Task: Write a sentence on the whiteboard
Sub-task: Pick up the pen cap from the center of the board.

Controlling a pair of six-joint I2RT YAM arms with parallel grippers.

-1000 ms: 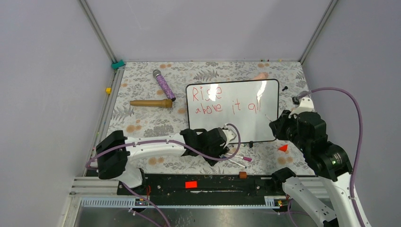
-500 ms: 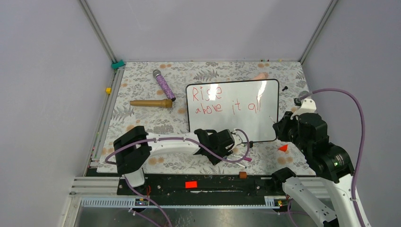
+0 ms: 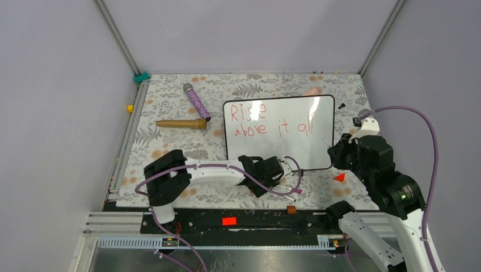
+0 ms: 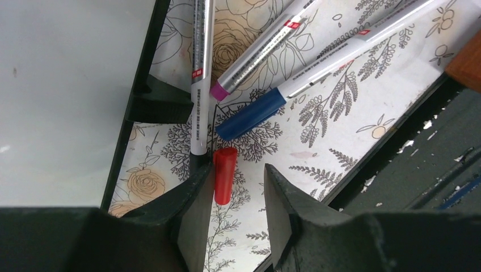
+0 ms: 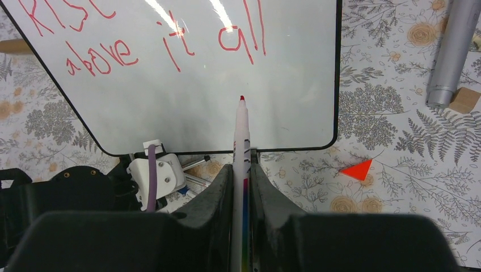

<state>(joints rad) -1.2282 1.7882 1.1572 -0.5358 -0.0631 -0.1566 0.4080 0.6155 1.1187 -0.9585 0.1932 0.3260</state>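
From above, the whiteboard (image 3: 295, 144) lies flat on the floral tabletop (image 3: 170, 107), with the sentence (image 3: 266, 120) in red across its far half. The left wrist view shows the left tool (image 4: 235, 178) spread, a red cap (image 4: 223, 174) between its fingers. The right wrist view shows the right tool (image 5: 241, 170) pinching a red marker (image 5: 241, 124), its tip over blank board.

The sentence (image 3: 266, 120) is written by hand in red on the whiteboard (image 3: 300, 150). The top line says "Rise". The line under it says "above it all". From the right wrist camera the word "Rise" is cut off at the top, but "above it all" shows whole. Three pens (image 4: 261, 54) lie by the board's edge. Each has tiny grey print and a small red mark on its silver side, too small to read. The red marker (image 5: 241, 130) in the right gripper (image 5: 242, 170) has dark print too, but it is too blurry to read.
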